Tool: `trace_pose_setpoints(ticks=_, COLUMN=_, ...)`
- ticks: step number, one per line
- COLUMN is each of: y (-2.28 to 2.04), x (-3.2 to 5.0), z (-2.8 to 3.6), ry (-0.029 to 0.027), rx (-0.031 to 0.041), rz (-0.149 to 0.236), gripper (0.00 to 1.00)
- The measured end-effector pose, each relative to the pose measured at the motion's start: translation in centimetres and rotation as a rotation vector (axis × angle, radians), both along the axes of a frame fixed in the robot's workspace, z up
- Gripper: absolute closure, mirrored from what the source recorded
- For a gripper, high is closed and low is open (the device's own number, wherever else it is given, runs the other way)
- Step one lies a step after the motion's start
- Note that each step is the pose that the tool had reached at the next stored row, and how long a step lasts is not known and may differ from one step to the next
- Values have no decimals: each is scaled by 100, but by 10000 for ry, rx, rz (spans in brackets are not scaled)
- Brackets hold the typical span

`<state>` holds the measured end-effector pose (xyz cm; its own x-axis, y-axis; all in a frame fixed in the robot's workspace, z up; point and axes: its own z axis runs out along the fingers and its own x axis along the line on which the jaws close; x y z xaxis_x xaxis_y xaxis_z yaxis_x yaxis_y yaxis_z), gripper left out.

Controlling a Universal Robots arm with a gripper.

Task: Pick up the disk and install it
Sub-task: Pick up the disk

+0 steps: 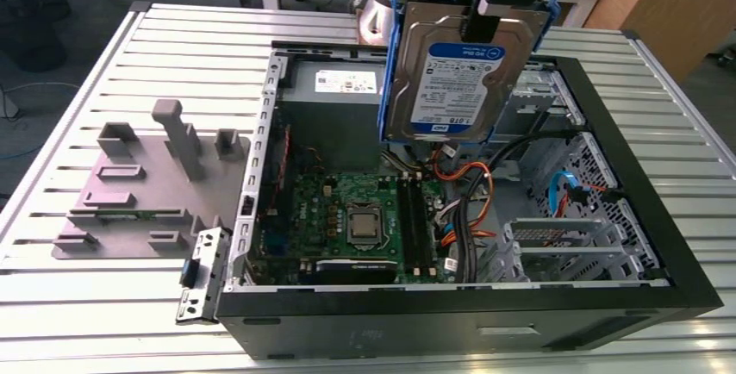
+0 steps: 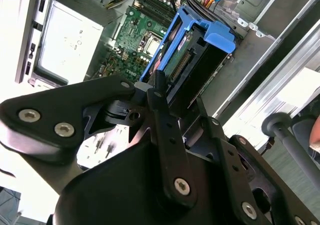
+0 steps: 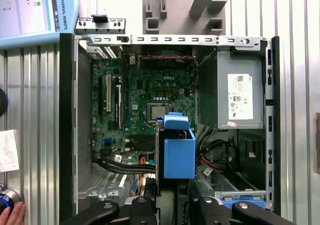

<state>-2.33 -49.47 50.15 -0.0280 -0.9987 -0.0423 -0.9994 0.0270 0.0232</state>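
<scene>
Aloft, claw (image 1: 490, 10) clamps disk (image 1: 460, 77) above open computer case (image 1: 460, 322).

A counter (image 1: 172, 55) of ribbed, silvery metal slats spans the exterior view, its grooves running across the frame. An open black computer case (image 1: 460, 327) lies on its side over the centre and right of the frame, its green board facing up. In the middle left, a flat grey fixture plate (image 1: 127, 219) with several upright grey blocks rests on the slats just beside the case, and a small perforated metal bracket (image 1: 199, 279) stands against the case's lower left corner, below the plate.
</scene>
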Motion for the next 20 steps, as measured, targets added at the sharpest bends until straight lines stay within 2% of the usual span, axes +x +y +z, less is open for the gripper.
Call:
trace_pose_setpoints(ticks=7, y=0, x=0, z=0, ry=0, rx=0, rz=53, gripper=65)
trace_pose_setpoints(ticks=9, y=-12, x=1, z=0, ry=0, rx=0, rz=68, gripper=65)
trace_pose_setpoints(ticks=12, y=-58, x=0, z=0, ry=1, rx=0, rz=91, gripper=65)
trace_pose_setpoints(ticks=20, y=-226, x=0, z=-3, ry=0, rx=1, rz=95, gripper=65)
